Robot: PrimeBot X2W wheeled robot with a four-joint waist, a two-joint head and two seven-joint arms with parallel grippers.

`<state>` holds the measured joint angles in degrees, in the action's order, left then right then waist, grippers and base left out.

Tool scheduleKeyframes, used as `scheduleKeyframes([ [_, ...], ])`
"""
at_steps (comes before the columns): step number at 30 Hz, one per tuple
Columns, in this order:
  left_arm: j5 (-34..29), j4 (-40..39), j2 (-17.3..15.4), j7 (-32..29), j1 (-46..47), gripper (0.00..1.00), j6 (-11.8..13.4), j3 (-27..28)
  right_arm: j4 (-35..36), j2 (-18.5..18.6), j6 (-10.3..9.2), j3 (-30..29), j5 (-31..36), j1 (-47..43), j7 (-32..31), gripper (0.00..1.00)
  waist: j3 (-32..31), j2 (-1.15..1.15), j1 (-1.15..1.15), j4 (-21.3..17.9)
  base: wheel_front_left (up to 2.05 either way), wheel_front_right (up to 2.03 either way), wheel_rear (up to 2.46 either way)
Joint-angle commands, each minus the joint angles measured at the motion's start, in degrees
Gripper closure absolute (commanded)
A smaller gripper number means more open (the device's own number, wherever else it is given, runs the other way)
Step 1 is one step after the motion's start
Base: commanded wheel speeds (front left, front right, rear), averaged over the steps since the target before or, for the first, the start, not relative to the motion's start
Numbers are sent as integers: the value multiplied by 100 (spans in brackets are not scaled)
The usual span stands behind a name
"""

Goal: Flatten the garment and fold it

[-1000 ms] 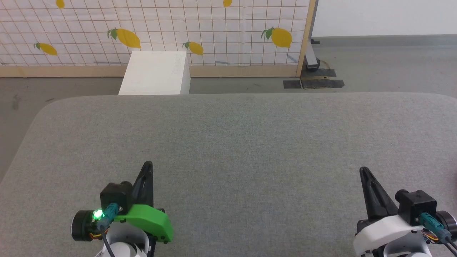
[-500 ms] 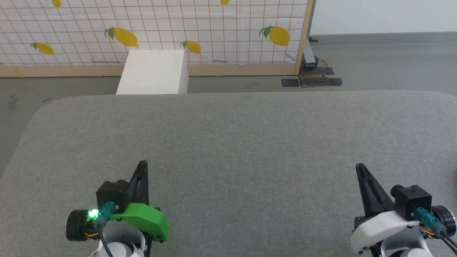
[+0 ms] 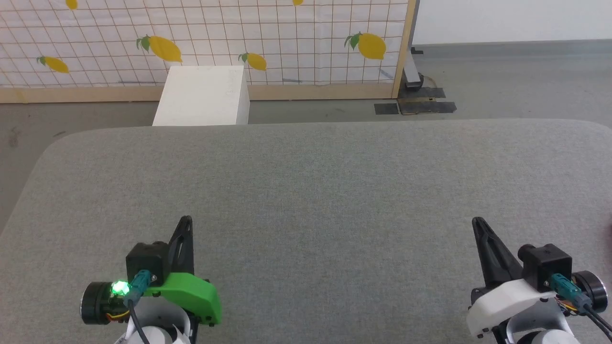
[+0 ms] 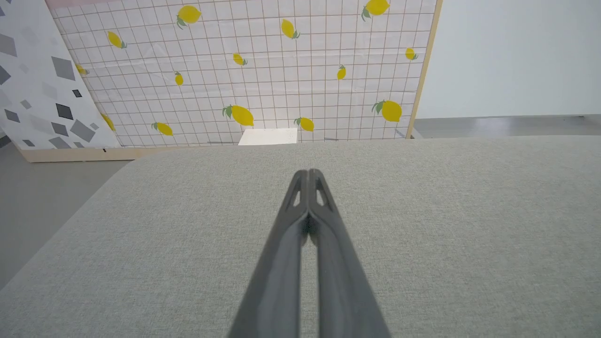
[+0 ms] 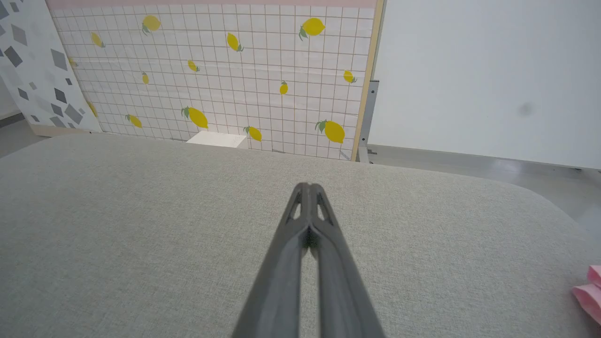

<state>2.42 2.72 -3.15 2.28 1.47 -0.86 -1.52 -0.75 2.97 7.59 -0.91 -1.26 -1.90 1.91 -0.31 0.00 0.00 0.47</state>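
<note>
Pink corner of the garment pokes in at the right edge of the surface, right of the right pincer. Both pincers are closed tight and empty, and the left pincer is well apart from the cloth. Step looks like fetch: I'd open the right one, swing right, pinch an edge low, drag to centre. Surface is grey woven fabric with rounded corners. Beyond it: white box, lemon-print screen, grey floor.

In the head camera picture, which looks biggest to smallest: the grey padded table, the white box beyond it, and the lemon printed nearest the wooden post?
1. Grey padded table, by far the largest.
2. White box.
3. Printed lemon.
The box and lemon are farther from the camera, so their true sizes may differ.
</note>
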Motion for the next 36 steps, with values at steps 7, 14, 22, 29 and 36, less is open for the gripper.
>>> scheduleKeyframes([
  [7, -127, -140, 25, -108, -104, 100, 70, 78, 56, -9, -9, 46, 76, 142, -100, 100, 13, 0, 0, -20, 0, 0, 0],
  [14, -204, -228, 26, -188, -133, 100, 81, 128, 69, -9, -9, 76, 109, 174, -161, 100, 25, 0, 0, -38, 0, 0, 0],
  [22, -242, -272, 27, -228, -147, 100, 86, 152, 75, -9, -10, 91, 126, 190, -191, 100, 31, 0, 0, -47, 0, 0, 0],
  [29, -242, -272, 27, -228, -147, 100, 86, 152, 75, -9, -10, 91, 126, 190, -191, 100, 31, 0, 0, -47, 0, 0, 0],
  [36, -242, -272, 27, -228, -147, 100, 86, 152, 75, -9, -10, 91, 126, 190, -191, 100, 31, 0, 0, -47, 0, 0, 0],
])
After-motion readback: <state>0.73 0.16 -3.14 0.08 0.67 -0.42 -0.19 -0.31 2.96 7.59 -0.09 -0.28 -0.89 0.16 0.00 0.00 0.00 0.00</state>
